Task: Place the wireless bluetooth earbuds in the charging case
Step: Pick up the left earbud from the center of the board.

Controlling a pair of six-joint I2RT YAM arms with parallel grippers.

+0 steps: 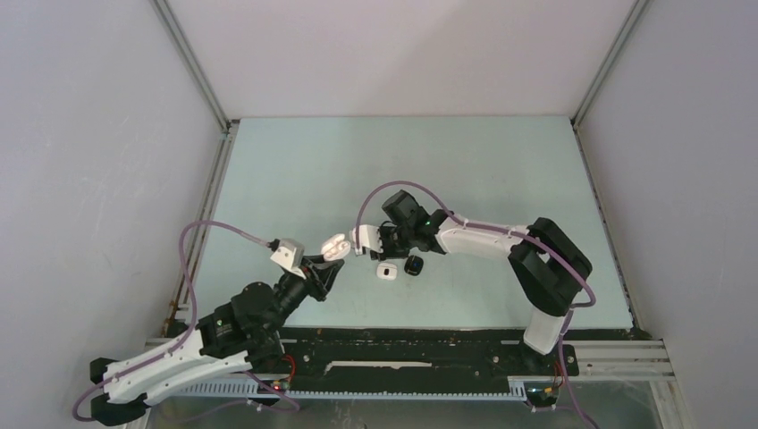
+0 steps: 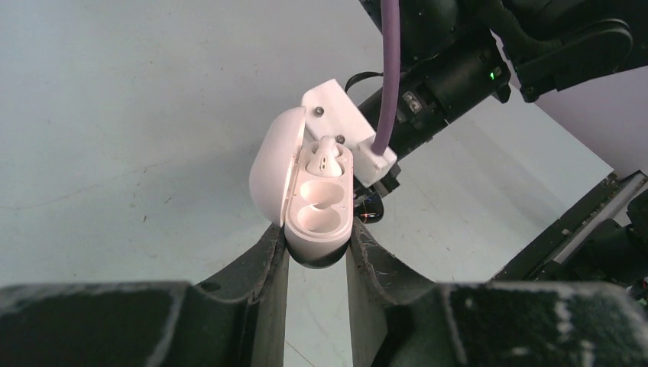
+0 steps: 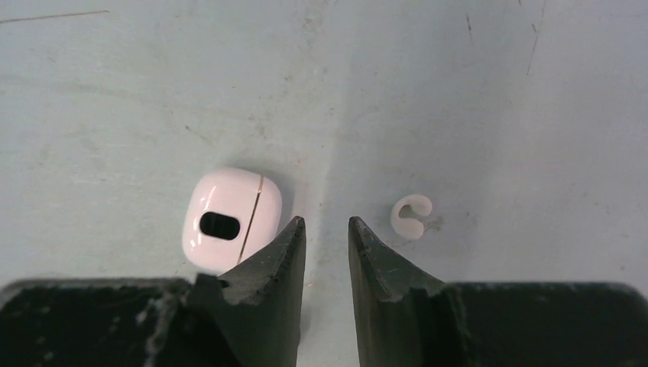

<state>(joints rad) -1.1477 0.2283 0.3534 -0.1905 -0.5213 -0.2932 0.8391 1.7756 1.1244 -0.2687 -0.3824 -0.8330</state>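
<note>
1. The table point(image 1: 465, 161) is pale green with a few scuffs, and everything sits around its middle, towards the near side.
2. Your left arm point(image 1: 179, 357) reaches in from the near-left corner. Your right arm point(image 1: 483, 241) comes in from the right and bends across to meet it.
3. Your left claw point(image 2: 317, 233) is clamped on the bottom of the white charging case point(image 2: 325, 222), holding it up off the table just left of centre. The lid point(image 2: 271, 172) is flipped open to one side.
4. Your right claw point(image 3: 325, 222) points down at the table right next to that case. Its jaws are only a narrow bit apart and there's nothing between them.
5. A second white case point(image 3: 229, 222), shut and with a black oval on it, lies on the table beside and below one right finger point(image 3: 286, 252) in the wrist view.
6. A small black round thing point(image 1: 413, 264) sits just right of that shut case.
7. One white earbud point(image 2: 324, 159) is sitting in the far well of the held case. The well closer to your claw is hollow.
8. A tiny white C-shaped piece point(image 3: 413, 215) lies on the table just beside the other right finger, not touching it.
</note>
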